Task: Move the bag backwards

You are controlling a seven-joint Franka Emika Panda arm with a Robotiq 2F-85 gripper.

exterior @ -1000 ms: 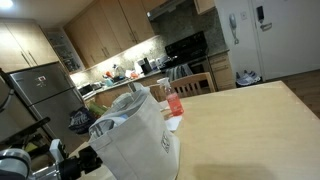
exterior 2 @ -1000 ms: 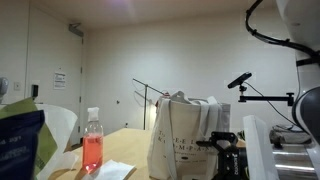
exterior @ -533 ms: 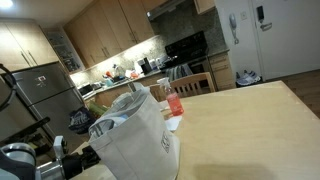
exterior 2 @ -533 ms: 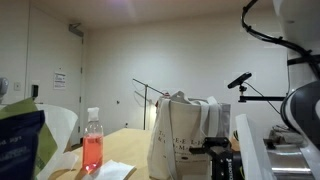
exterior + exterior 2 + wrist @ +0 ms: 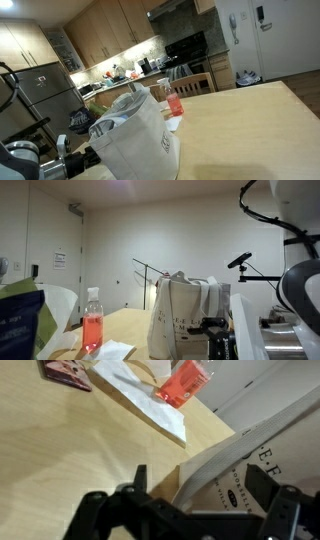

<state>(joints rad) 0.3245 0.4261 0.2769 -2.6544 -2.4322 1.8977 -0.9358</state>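
Bag (image 5: 140, 140): off-white tote, upright on table (image 5: 250, 120), bottle (image 5: 175, 103) just beside it on the far side. Gripper (image 5: 200, 480): fingers spread wide, holding nothing; in the wrist view the bag's side lies directly ahead, between them. Change from half a second ago: arm shifted slightly toward bag; bag and bottle unmoved.
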